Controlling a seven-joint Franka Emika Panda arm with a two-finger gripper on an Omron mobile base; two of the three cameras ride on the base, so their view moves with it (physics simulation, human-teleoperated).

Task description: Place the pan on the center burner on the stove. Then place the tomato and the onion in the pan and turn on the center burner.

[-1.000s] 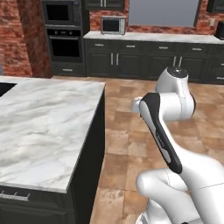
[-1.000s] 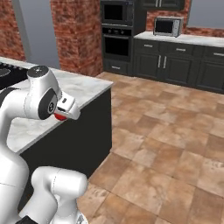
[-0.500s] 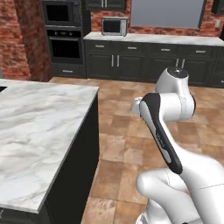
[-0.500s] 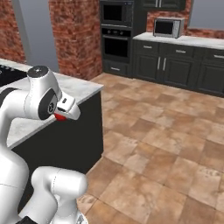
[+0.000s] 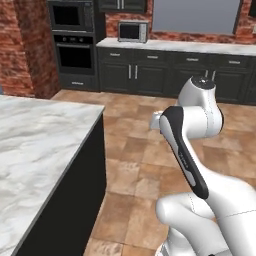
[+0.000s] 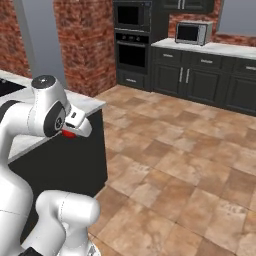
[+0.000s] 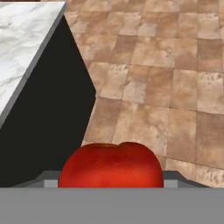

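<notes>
The marble counter (image 5: 35, 150) lies at the left, its dark side dropping to the tiled floor (image 6: 190, 165). Right of it, the tool (image 6: 70, 131) grips the tomato (image 7: 111, 165), held in the air off the counter's corner and over the floor. Farther right, a microwave (image 6: 192, 33) sits on the far dark cabinets (image 6: 210, 75).

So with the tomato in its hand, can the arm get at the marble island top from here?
Probably yes. The hand carries the tomato off the corner of the marble island top, over tiled floor. Nothing visible stands between them, so a short swing sideways should bring it over the marble.
</notes>
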